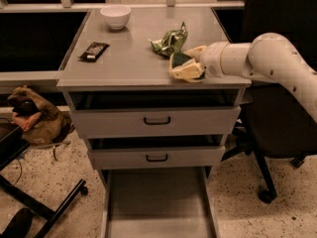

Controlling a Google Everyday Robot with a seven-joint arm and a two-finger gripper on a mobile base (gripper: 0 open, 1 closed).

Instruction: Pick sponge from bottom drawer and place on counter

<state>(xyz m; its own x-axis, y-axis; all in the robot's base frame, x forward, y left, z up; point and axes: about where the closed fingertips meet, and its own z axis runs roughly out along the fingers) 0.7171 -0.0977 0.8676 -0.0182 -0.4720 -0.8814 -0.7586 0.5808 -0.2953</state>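
Sponge (179, 60) inside tool (182, 64) (over counter (129, 58))

The light grey flat counter (133, 66) carries a white bowl (115, 16), black wrapped bar (94, 50) and crumpled green foil bag (170, 41) (my gripper (178, 68) clasps the green sponge (181, 59) front-right).

Sponge (178, 59): small pad, dk green top, yellowish underside, tilted, at front-right corner of surface (129, 48). Clamped betw. jaws of gripper (184, 66), which reaches in from the right, low over that corner. Touching surface or not: can't tell. Surface: flat lt grey cabinet top. Bottom drawer (156, 200): lowest of 3, pulled out, shallow grey tray.
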